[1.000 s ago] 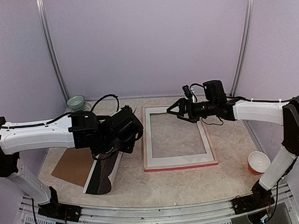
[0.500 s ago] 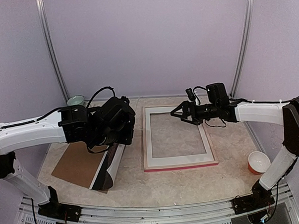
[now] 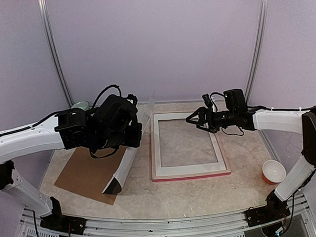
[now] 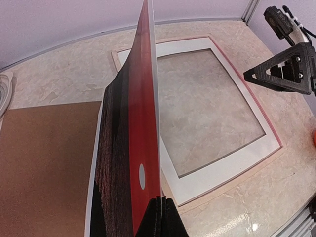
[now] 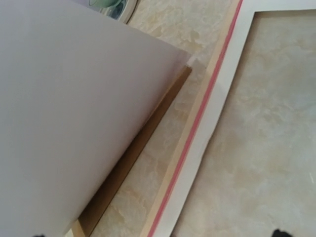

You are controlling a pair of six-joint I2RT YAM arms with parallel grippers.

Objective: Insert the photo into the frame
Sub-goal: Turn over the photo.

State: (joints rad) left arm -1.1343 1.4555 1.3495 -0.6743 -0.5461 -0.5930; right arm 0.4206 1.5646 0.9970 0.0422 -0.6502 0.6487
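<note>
Photo is standing nearly on edge in my left gripper, whose fingers are clamping its upper edge. Its red sky and small white sun are facing the brown board on my left, while its plain white back is facing the frame. The sheet is rising between those two and bowing slightly. I cannot tell whether its near end is touching the board. The frame is lying flat on the table just beside the photo. A thin pink line is showing along its rails, a white mat is sitting inside it, and the marbled tabletop is showing through the window. My right gripper is hovering over the frame with its fingers spread apart, gripping nothing. A green bowl is sitting at the far left, and an orange cup is standing near my right arm.
</note>
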